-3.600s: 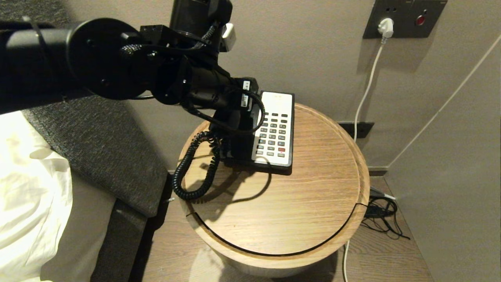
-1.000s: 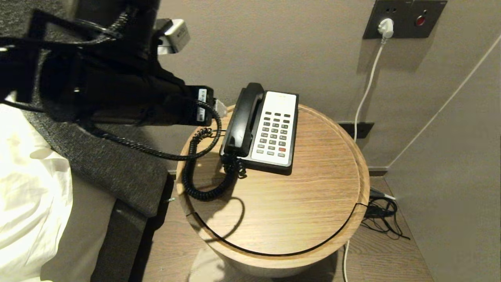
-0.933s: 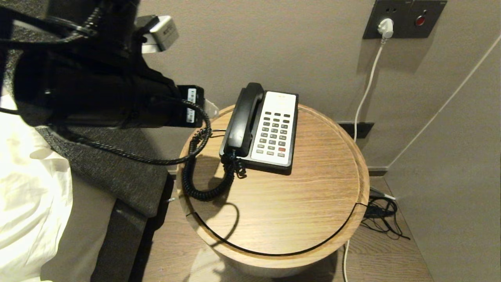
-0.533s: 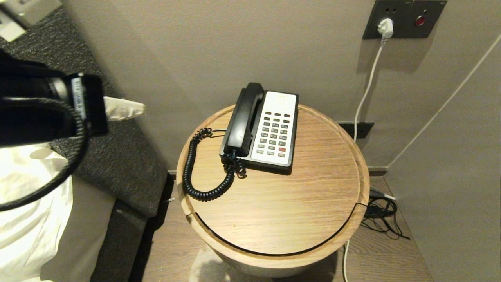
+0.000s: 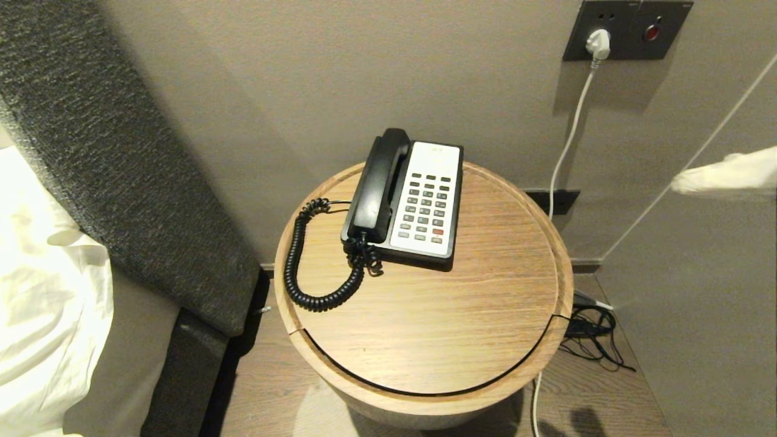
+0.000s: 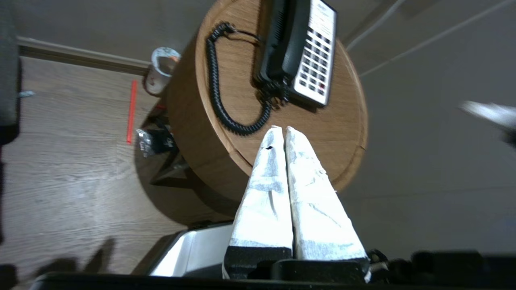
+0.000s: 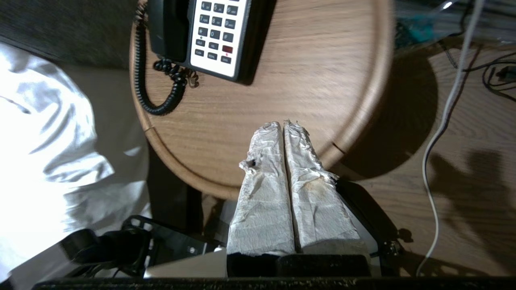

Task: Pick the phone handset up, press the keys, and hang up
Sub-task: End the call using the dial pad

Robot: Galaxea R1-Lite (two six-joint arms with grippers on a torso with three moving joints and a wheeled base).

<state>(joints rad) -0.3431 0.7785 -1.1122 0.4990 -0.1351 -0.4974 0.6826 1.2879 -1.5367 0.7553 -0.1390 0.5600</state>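
Note:
The black phone handset [image 5: 376, 185] lies in its cradle on the left side of the phone base, beside the white panel of keys [image 5: 426, 205]. Its coiled cord [image 5: 297, 267] loops over the round wooden table [image 5: 461, 321]. My left gripper [image 6: 281, 129] is out of the head view; its wrist view shows it shut and empty, high above the table's near edge, well back from the handset [image 6: 288, 44]. My right gripper [image 5: 677, 181] pokes in at the right edge, tilted down and above the floor. It is shut and empty [image 7: 282, 124], with the keys [image 7: 215, 32] far ahead.
A wall plate with a white plug [image 5: 598, 42] and hanging cable is behind the table. The bed's dark headboard [image 5: 121, 182] and white pillow [image 5: 42, 303] are to the left. Loose cables [image 5: 592, 331] lie on the floor at right. A cup [image 6: 161, 74] stands behind the table.
My left arm pulled back from the phone to the left and out of the head view, its fingers closing. The handset stays on its cradle. My right gripper's tip has entered at the right edge.

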